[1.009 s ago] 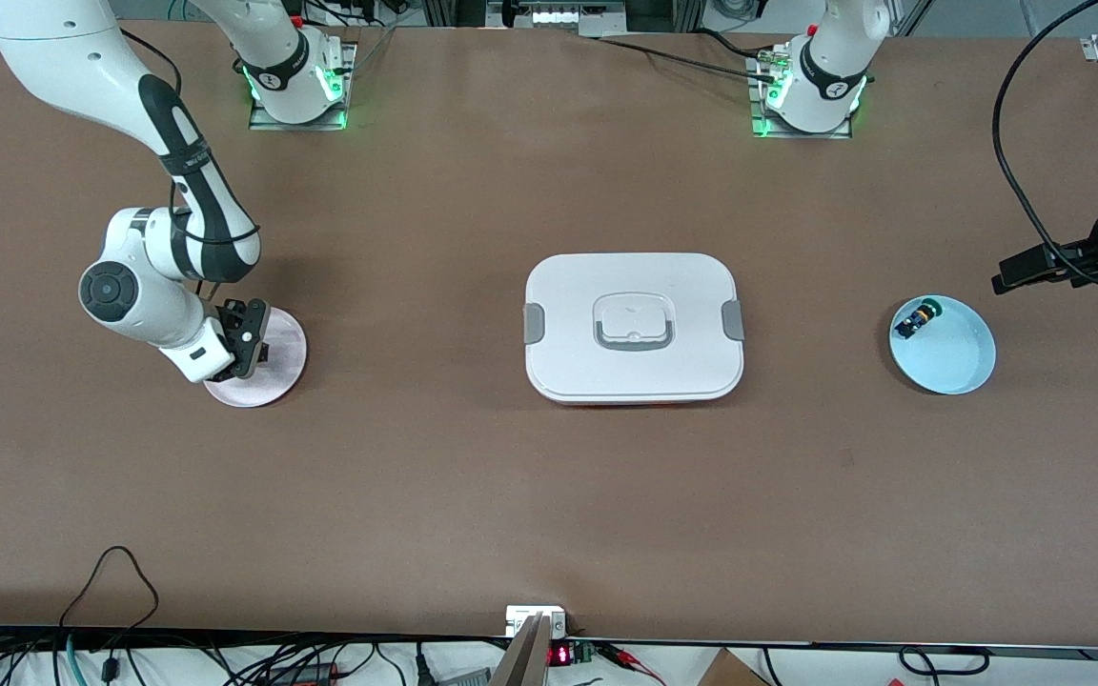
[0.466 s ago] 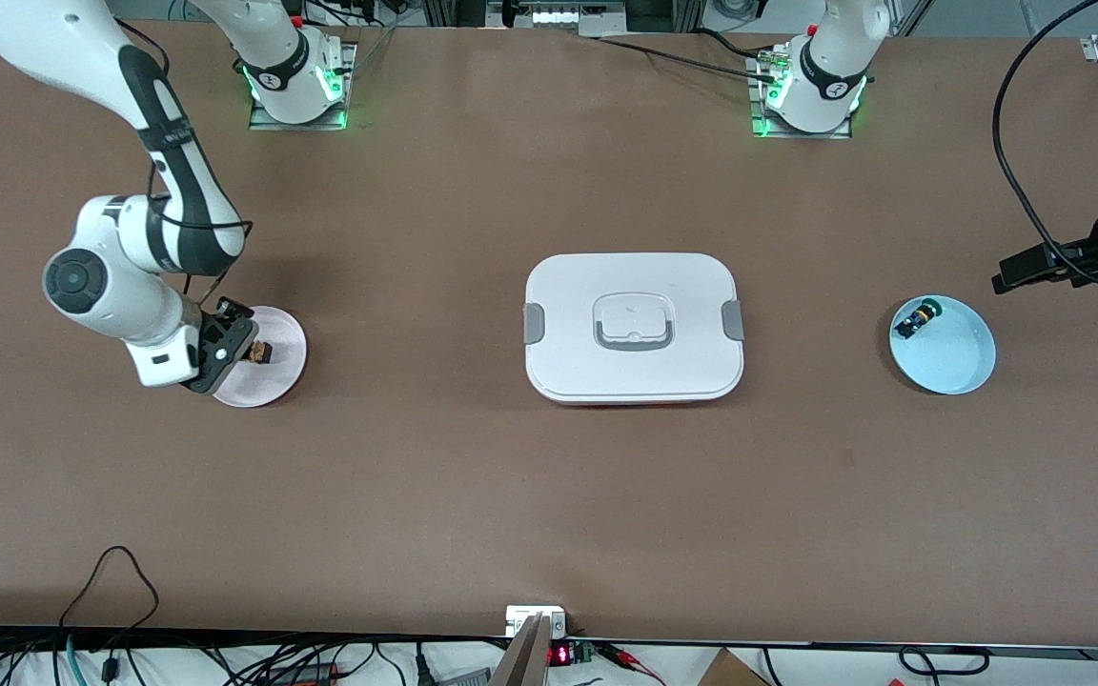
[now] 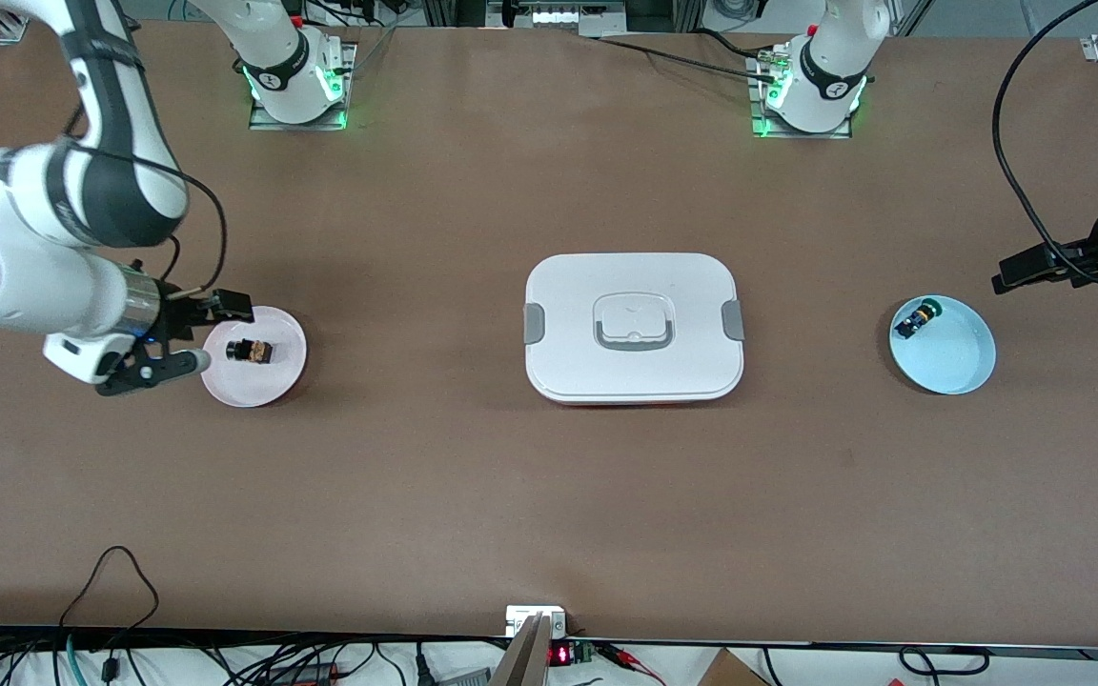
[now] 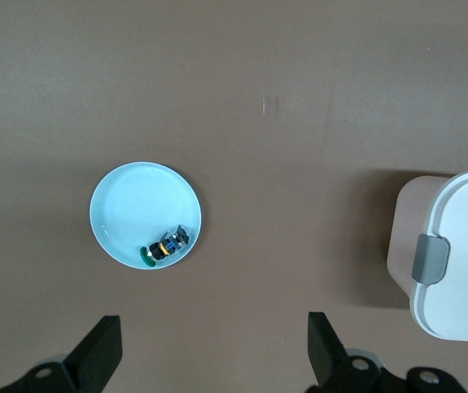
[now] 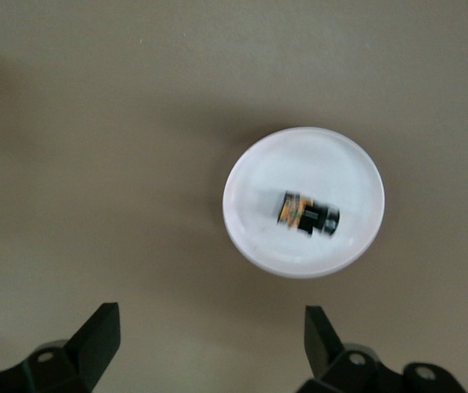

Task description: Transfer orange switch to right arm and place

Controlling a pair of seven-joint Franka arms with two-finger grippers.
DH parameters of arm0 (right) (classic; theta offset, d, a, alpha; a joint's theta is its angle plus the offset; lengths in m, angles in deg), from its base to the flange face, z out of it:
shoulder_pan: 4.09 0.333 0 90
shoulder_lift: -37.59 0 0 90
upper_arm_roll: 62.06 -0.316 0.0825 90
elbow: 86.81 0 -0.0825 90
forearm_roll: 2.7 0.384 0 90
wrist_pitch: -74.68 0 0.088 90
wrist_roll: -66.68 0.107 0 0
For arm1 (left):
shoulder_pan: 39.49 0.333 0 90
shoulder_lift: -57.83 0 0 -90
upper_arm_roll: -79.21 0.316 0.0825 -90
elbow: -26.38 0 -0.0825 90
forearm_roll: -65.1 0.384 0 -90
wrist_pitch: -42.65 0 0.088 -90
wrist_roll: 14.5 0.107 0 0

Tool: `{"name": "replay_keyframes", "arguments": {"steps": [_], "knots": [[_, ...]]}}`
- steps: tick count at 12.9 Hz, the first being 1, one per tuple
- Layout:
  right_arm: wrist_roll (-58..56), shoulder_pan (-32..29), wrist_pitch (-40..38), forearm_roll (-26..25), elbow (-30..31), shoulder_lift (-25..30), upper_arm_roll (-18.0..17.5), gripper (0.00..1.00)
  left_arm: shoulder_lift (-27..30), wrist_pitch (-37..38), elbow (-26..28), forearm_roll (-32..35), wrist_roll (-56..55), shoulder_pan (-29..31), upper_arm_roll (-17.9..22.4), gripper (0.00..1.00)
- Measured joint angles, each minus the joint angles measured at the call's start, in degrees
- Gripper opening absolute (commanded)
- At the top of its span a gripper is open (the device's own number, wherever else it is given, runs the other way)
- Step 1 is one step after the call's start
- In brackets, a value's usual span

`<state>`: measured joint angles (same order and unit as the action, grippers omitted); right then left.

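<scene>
The orange switch, a tiny black block with an orange-copper section, lies on its side on the pink plate at the right arm's end of the table. It also shows in the right wrist view, lying free on the plate. My right gripper is open and empty, raised over the plate's edge; in the right wrist view its jaws stand wide apart over bare table. My left gripper is open and empty, and the left arm waits raised at its end of the table.
A white lidded box with grey latches sits mid-table and shows in the left wrist view. A light blue plate near the left arm holds a small black part with a green cap, also seen in the left wrist view.
My right gripper has opened, left the orange switch on the pink plate, and risen back toward the right arm's end of the table. The left arm has not moved.
</scene>
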<state>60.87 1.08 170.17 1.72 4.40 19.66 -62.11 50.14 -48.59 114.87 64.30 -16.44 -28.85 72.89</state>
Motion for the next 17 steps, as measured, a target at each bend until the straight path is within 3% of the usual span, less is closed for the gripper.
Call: {"name": "replay_keyframes", "arguments": {"steps": [3, 8, 13, 17], "knots": [[4.6, 0.2, -10.3, -0.4, -8.3, 1.4, 0.1, 1.00, 0.0, 0.0, 0.0, 0.0, 0.0, -0.1, 0.0, 1.00], [5.0, -0.4, -10.0, -10.0, -12.1, 5.0, 0.9, 1.00, 0.0, -0.1, 0.0, 0.0, 0.0, -0.1, 0.0, 1.00], [5.3, -4.9, -10.6, -10.2, -11.4, 8.6, 1.1, 1.00, 0.1, -0.4, -0.2, 0.0, 0.0, -0.3, 0.0, 1.00], [5.3, -5.0, -10.3, -8.7, -4.7, 11.3, 1.1, 1.00, 0.2, -0.4, -0.2, 0.0, 0.0, -0.3, 0.0, 1.00]]}}
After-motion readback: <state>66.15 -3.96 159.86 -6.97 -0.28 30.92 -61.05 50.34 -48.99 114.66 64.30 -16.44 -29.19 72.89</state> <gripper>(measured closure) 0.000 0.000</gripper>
